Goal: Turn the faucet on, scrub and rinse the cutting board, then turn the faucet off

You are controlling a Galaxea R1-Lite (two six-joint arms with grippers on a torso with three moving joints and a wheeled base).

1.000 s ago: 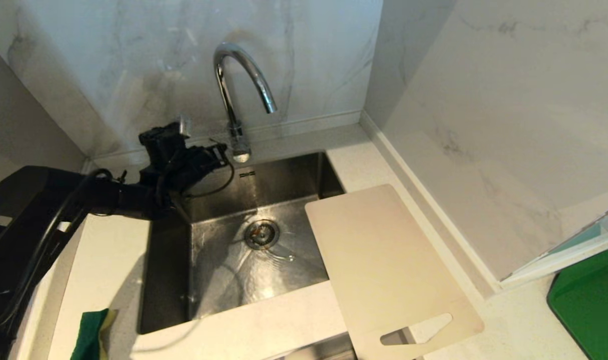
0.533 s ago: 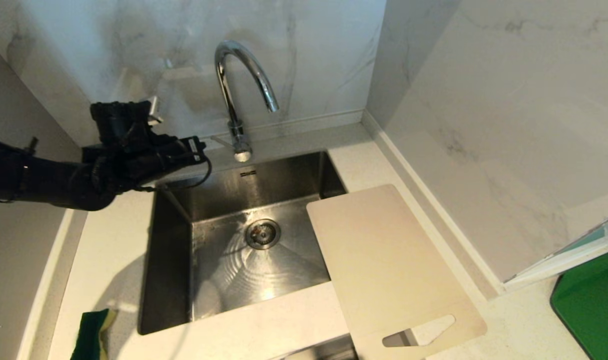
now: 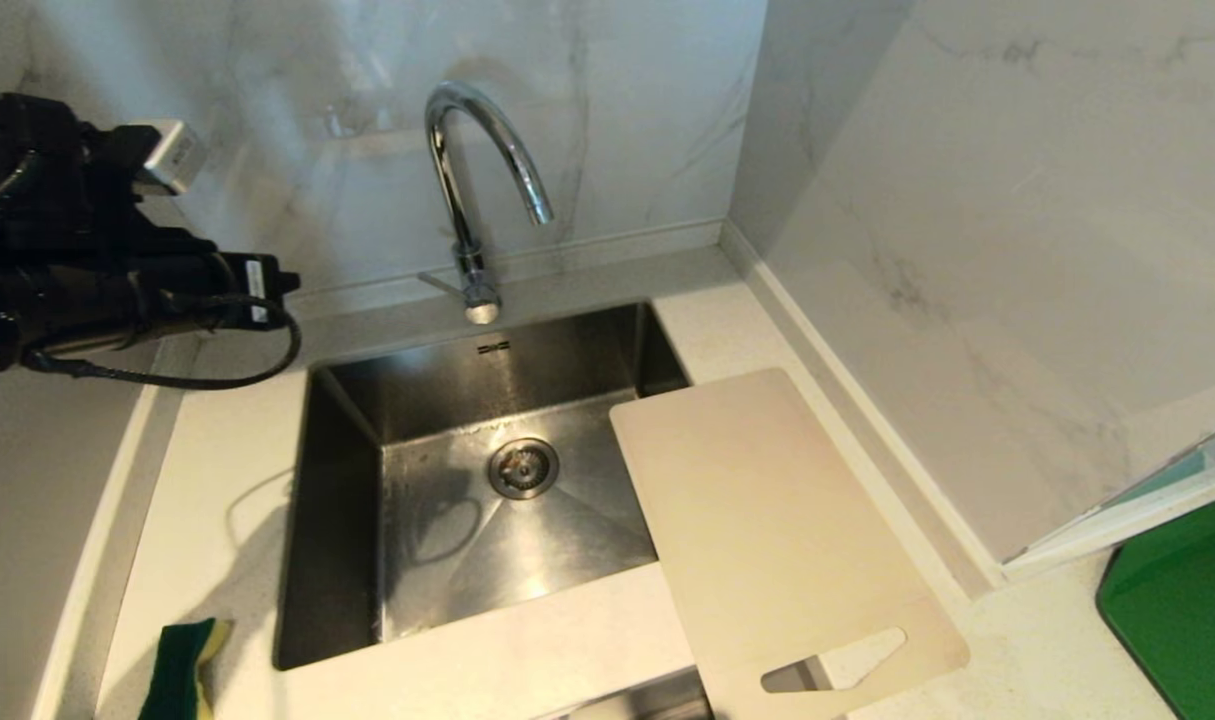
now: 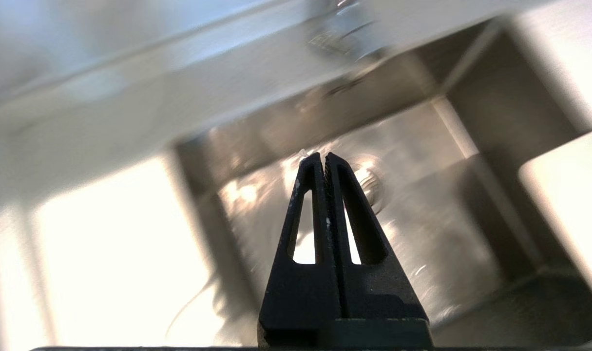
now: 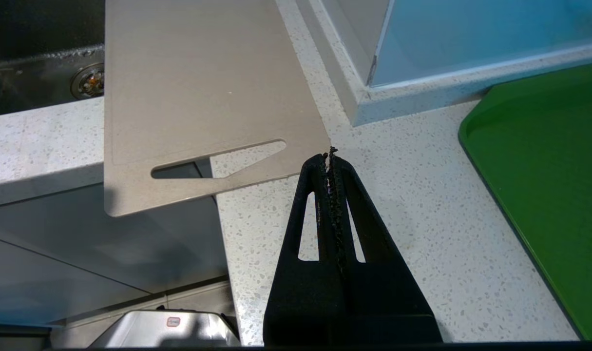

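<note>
The chrome faucet (image 3: pixel 479 180) stands behind the sink, its thin lever (image 3: pixel 437 282) pointing left, and no water runs from the spout. The off-white cutting board (image 3: pixel 767 520) lies flat across the sink's right edge and the counter, handle cutout toward the front; the right wrist view also shows the cutting board (image 5: pixel 198 87). My left arm (image 3: pixel 117 285) hangs high at the far left, away from the faucet. Its left gripper (image 4: pixel 323 155) is shut and empty, tilted toward the basin. My right gripper (image 5: pixel 329 156) is shut and empty above the counter beside the board's handle corner.
The steel sink (image 3: pixel 337 520) has a drain (image 3: pixel 523 467) at its middle. A green and yellow sponge (image 3: pixel 182 682) lies on the counter at the front left. A green mat (image 3: pixel 1177 600) sits at the far right, below a marble wall corner.
My left arm has pulled back from the faucet lever, up and to the left. The ripples of water in the basin have died away. The board has not moved.
</note>
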